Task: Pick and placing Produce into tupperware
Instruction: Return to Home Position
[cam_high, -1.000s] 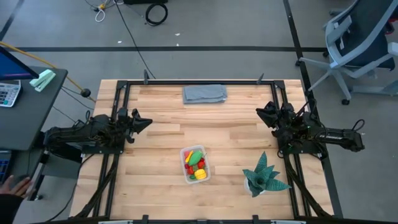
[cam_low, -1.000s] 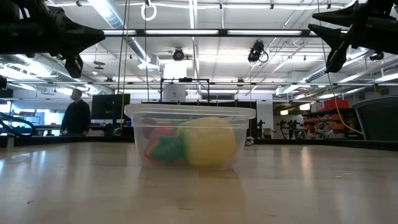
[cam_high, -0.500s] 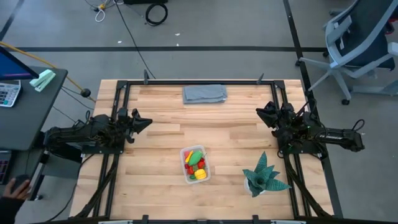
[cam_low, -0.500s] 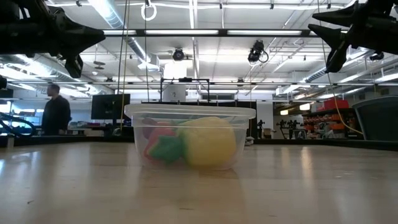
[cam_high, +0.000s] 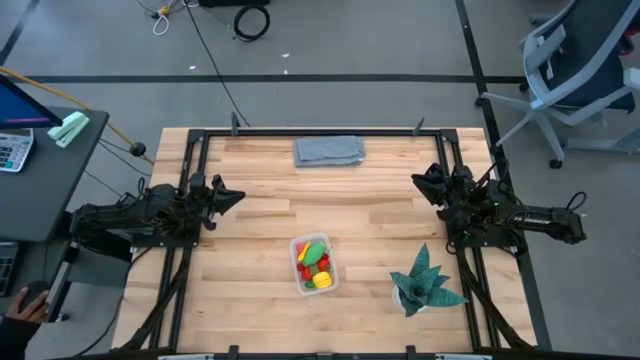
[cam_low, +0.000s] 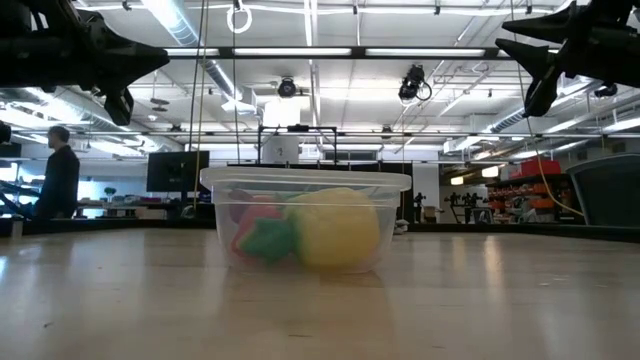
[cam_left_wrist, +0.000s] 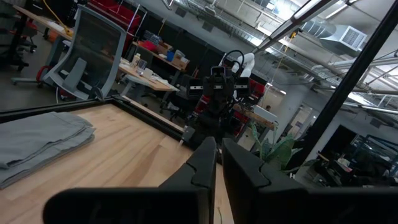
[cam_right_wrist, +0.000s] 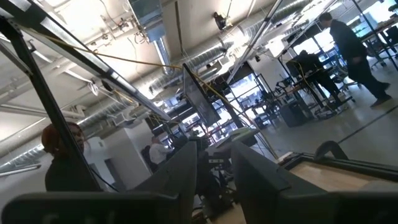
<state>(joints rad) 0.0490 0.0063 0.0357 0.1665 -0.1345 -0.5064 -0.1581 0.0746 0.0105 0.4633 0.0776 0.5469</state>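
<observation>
The tupperware (cam_high: 295, 268) is seen low and centre in the high view on the worktop (cam_high: 260, 220), and the produce (cam_high: 315, 262) is contained inside it. The left gripper (cam_high: 232, 197) is held raised at the worktop's left side, clenched on nothing. The right gripper (cam_high: 420, 181) is held raised at the right side, slightly parted and empty. A potted plant (cam_high: 425, 280) is placed right of the tupperware.

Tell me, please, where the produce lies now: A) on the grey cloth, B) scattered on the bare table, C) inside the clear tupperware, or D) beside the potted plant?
C: the high view shows the coloured produce gathered inside the tupperware.
</observation>
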